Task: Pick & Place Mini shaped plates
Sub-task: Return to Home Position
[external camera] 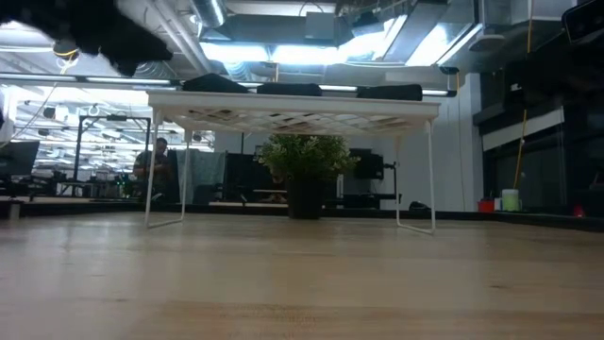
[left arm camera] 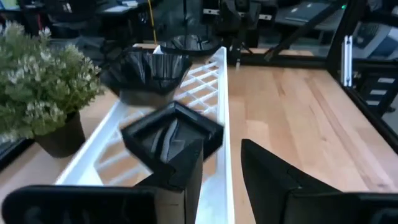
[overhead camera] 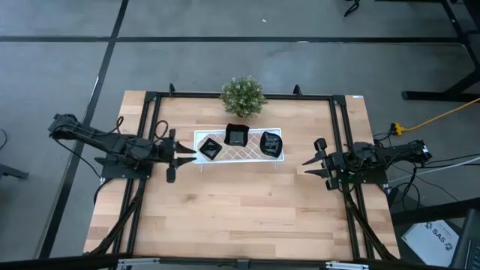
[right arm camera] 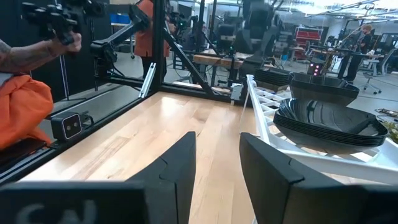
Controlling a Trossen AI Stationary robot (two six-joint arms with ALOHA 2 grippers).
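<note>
lying on the floor off the table's near right corner, a white sheet (overhead camera: 435, 238) carries blue letters that seem to read "sas". the wooden table (overhead camera: 240, 217) is bare along its near stretch.

farther in, the two arms lie level with each other at the table's sides. the left gripper (left arm camera: 217, 152) points at the left end of the white shelf (overhead camera: 251, 152), just beside it, its jaws apart and holding nothing. the right gripper (right arm camera: 217, 140) faces the shelf's right end from a little farther off, jaws likewise apart and empty.

between them the shelf stands on thin legs, its top a white lattice. the mini shaped plates (left arm camera: 174, 134) lie on it in three black stacks. the left stack (overhead camera: 211, 148) is squarish, turned cornerwise, and nearest the left gripper. the middle stack (overhead camera: 237, 135) is squarish and sits toward the back edge. the right stack (overhead camera: 270, 144) is rounded. how many plates each holds cannot be counted.

just behind the shelf, at the table's back edge, stands a small potted plant (overhead camera: 243, 96). beyond the table, a person in orange clothing (right arm camera: 25, 109) shows in the right wrist view, and another person (external camera: 156, 165) stands far back in the low view.
</note>
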